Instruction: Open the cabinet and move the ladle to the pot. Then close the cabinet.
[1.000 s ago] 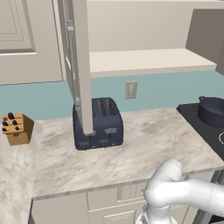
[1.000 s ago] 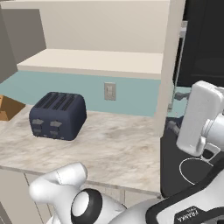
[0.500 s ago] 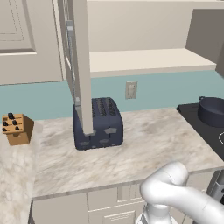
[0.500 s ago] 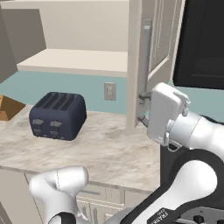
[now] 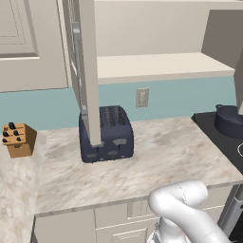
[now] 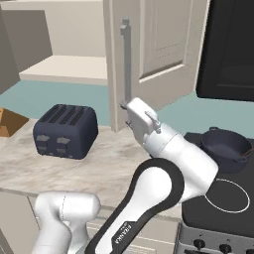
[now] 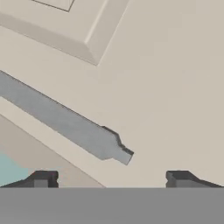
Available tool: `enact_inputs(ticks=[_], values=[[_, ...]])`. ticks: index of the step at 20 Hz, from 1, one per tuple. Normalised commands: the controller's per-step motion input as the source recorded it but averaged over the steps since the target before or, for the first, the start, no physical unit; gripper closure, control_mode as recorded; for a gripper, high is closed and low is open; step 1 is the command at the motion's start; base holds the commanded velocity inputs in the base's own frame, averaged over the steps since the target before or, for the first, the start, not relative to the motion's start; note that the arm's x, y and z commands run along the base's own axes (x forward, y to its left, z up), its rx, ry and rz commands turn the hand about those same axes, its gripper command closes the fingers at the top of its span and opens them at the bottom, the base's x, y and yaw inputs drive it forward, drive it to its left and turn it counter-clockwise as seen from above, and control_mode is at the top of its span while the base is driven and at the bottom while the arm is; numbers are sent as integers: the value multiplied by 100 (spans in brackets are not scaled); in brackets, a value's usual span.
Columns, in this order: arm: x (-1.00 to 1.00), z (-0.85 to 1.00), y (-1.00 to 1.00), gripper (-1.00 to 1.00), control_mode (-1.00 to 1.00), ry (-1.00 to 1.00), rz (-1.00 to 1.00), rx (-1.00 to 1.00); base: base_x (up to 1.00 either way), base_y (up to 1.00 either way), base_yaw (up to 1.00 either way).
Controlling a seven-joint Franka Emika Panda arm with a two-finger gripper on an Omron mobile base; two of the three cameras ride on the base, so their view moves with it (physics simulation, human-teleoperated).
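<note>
Claw [image 7: 109,177] released, facing lower end of silver bar handle [image 7: 65,123] on open cabinet door [image 6: 158,54]. Door rigid, hinged, light; grip handle mid-bar. Pot [image 6: 225,149] on stove, right of counter [image 5: 142,166].

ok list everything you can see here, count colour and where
cabinet: one, beige, above the counter, both doors swung open
handles: two, silver bars, one on each door's edge
shelf: one, cream, inside the cabinet
toaster: one, dark blue, on the counter by the wall
knife block: one, tan wood with dark knife ends, far left of the counter
wall socket: one, pale, on the teal wall
counter: one, marbled beige
pot: one, dark blue-grey, on the black stove
stove: one, black top, right of the counter
arm: one, white and black
fingers: two, dark, open, near the right handle's lower end
</note>
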Motion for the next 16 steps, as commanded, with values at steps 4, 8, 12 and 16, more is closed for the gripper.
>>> enact_inputs(ticks=[4, 8, 12, 16], values=[[91, 0, 27, -100, -100, -2, -17, 2, 0, 0, 0], [91, 7, 15, -100, -100, 0, -19, 0, 0, 0, 0], [86, 5, 13, -100, -100, 0, -20, 1, 0, 0, 0], [84, 0, 17, -100, -100, 0, -20, 4, 0, 0, 0]])
